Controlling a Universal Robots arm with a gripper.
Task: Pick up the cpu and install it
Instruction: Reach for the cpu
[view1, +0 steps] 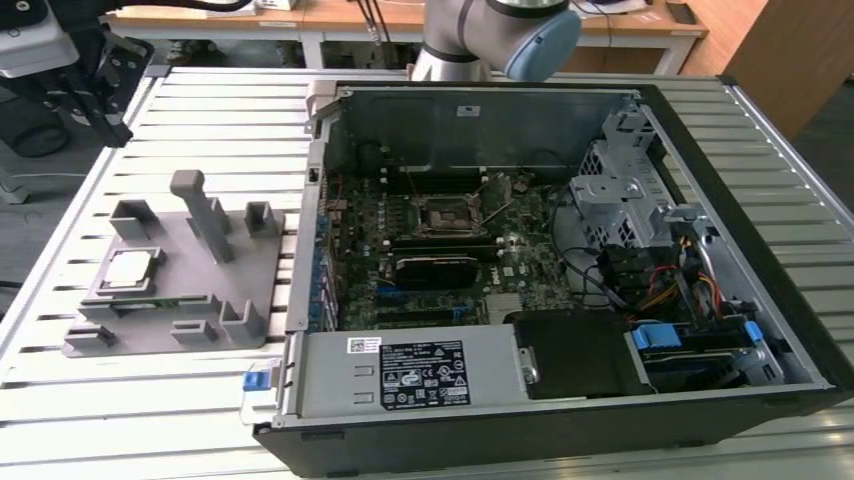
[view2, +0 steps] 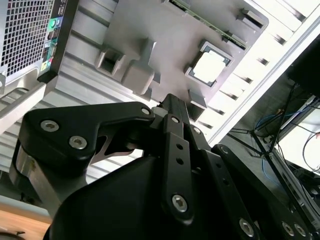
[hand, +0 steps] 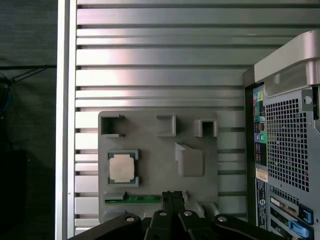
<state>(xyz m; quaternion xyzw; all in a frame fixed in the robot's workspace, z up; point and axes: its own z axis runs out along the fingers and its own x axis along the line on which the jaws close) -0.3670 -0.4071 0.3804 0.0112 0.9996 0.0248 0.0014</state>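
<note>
The gripper (hand: 172, 195), fingers pressed together on nothing, hangs over the edge of the grey holder (hand: 150, 145), where the cpu (hand: 122, 167) lies flat in its recess, offset from the fingertips away from the computer case (hand: 287, 150).

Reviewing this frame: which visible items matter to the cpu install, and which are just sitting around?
Job: small silvery square cpu, resting in the grey plastic holder; black square socket frame on the green motherboard; black gripper.
Idle: thin green circuit-board strip in the holder; silvery power supply box; blue cable plugs.
</note>
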